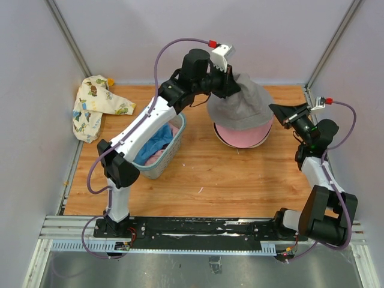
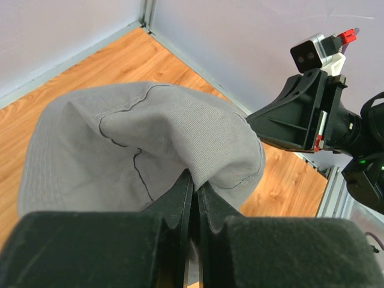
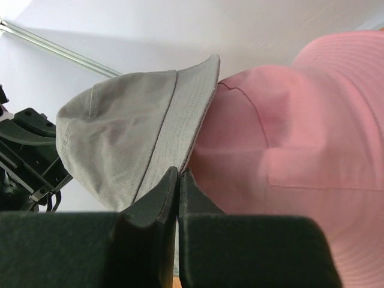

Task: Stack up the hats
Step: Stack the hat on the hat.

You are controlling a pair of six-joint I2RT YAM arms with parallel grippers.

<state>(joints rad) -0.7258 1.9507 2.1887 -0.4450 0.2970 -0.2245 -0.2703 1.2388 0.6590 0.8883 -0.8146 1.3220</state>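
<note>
Top camera, above and behind the arms, looks down on the whole table (image 1: 240,180). Left wrist camera sits close over the grey hat (image 2: 150,138), facing the right arm (image 2: 312,114). Right wrist camera, low and very near, faces the pink hat (image 3: 288,144). All three views share the grey hat.

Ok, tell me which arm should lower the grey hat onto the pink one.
Both: the left fingers pinch the grey hat above the pink hat; the right fingers are shut on its brim.

Both your hands are closed, facing each other.
Left hand (image 2: 195,180) raised, pinching tight; right hand (image 3: 179,174) lower, clamped fully.
</note>
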